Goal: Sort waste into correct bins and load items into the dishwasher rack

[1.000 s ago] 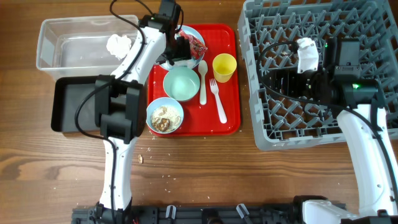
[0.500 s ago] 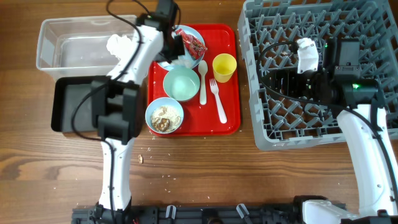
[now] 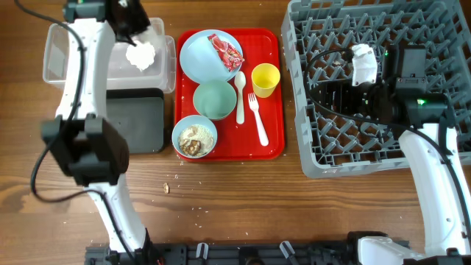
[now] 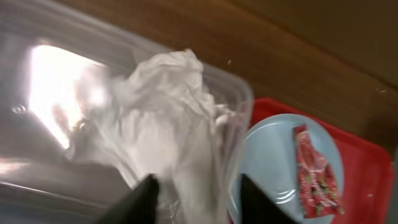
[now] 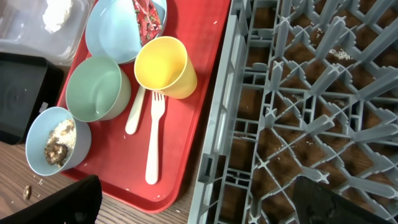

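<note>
Wooden table (image 3: pixel 243 206) is bearing all items. Left gripper (image 4: pixel 202 200) is hanging with jaws parted over the clear tub (image 3: pixel 55 51) — the crumpled napkin (image 4: pixel 165 118) is lying inside it. Right gripper (image 5: pixel 199 202) is hovering wide open, empty, over the edge of the rack (image 5: pixel 298 93). Wrapper (image 3: pixel 226 51) is lying on the plate (image 3: pixel 193 55) — on the red tray (image 3: pixel 274 118).

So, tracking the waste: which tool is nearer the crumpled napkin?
Left. The left tool hangs over the napkin in the clear tub; the right tool is above the rack.
</note>
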